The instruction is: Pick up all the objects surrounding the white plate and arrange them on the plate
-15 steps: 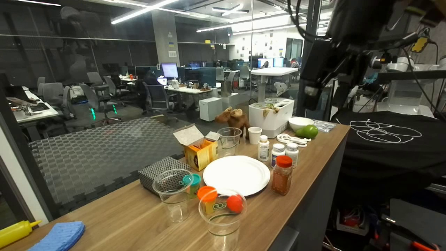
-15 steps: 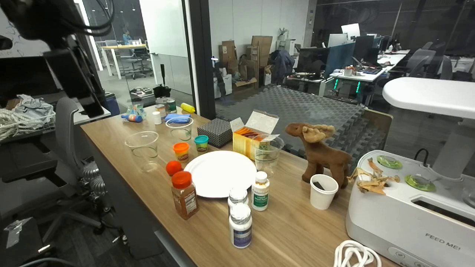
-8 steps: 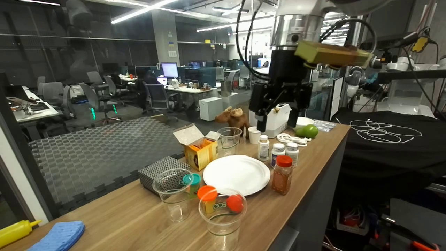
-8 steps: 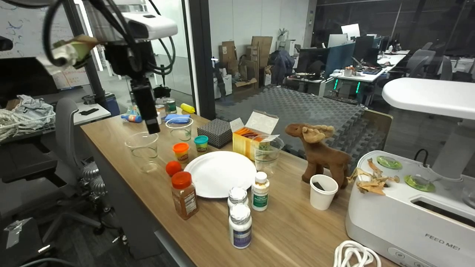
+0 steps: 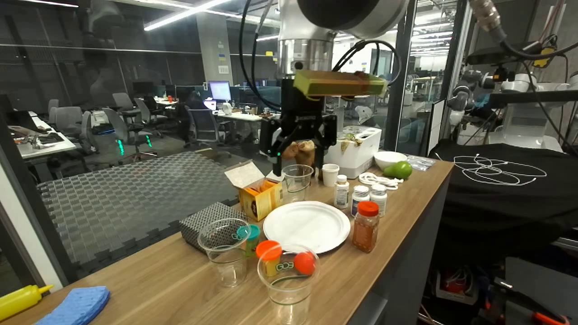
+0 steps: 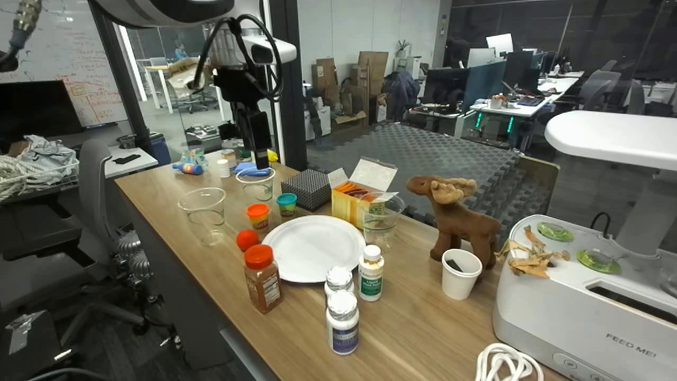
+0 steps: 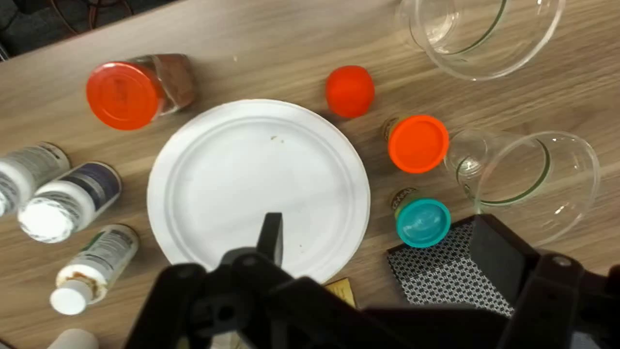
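My gripper hangs above the worktop, pointing down, its two fingers spread well apart. In the wrist view the round white plate lies below, reaching out ahead of my fingers, with a few small specks on it. Ahead of the gap between them, beside the plate, stand the teal-lidded Play-Doh tub, nearest me, then the orange-lidded Play-Doh tub and, farther ahead, the red-orange ball. To the left of my gripper, past the plate, are the green-labelled white-capped bottle and a close pair of white-capped bottles; farther ahead on that side is the red-lidded spice jar, upright. One finger partly hides the patterned box; ahead and to the right are two clear plastic cups.
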Action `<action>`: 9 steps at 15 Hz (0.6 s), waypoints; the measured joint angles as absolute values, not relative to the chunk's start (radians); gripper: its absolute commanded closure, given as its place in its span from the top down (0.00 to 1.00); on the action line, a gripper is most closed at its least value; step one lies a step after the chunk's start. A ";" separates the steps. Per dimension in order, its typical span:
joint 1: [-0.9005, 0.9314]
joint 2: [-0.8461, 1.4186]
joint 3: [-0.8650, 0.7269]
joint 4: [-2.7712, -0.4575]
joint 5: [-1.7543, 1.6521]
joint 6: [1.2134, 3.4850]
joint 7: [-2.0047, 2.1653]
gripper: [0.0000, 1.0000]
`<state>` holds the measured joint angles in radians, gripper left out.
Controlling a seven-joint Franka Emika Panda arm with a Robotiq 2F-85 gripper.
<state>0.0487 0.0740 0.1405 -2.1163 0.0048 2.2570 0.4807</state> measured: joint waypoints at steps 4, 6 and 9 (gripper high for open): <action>0.106 0.202 0.138 -1.987 -0.023 2.232 0.506 1.00; 0.128 0.256 0.137 -1.936 -0.022 2.212 0.504 1.00; 0.150 0.316 0.137 -1.882 -0.011 2.192 0.490 1.00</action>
<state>0.1498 0.3156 0.1372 -1.8816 -0.0110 2.1918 0.4901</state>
